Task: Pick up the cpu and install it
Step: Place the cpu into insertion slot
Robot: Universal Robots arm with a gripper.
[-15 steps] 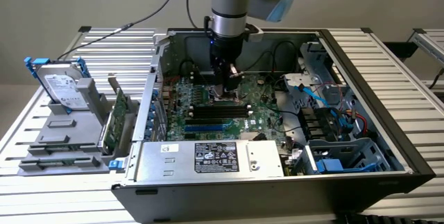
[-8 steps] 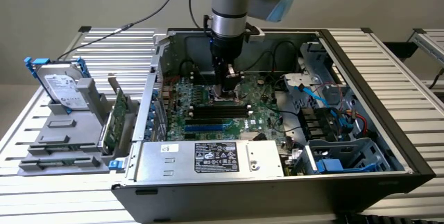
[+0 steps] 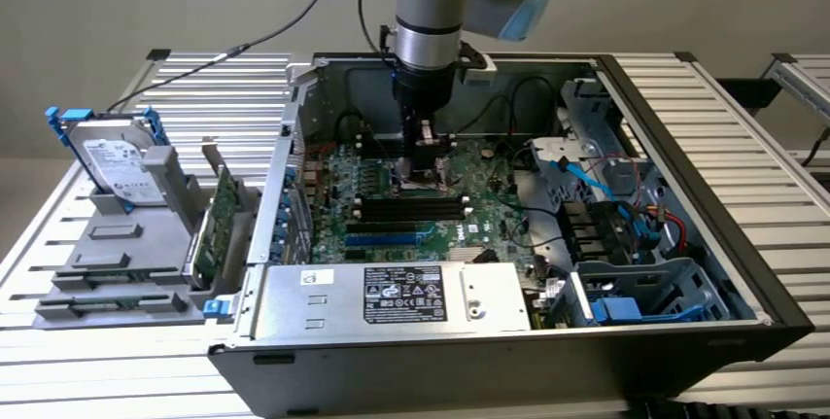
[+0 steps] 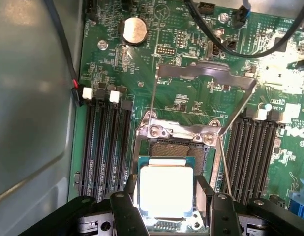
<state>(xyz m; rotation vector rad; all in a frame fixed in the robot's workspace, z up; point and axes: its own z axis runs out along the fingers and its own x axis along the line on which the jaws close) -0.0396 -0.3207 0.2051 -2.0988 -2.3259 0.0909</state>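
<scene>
The end effector [image 4: 167, 202] is clamped on the cpu [image 4: 167, 189], holding 2 opposite edges, right over the open socket [image 4: 177, 146] on the green motherboard [image 4: 191, 101]. It's a flat, rigid square, likely light. The smooth, shiny metal lid looks slippery and the underside probably delicate, so grip by the edges only, kept level.

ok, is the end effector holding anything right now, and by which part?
The cpu, pinched by its two opposite side edges between the end effector's fingers, just over the open socket. Its metal top is bare.
</scene>
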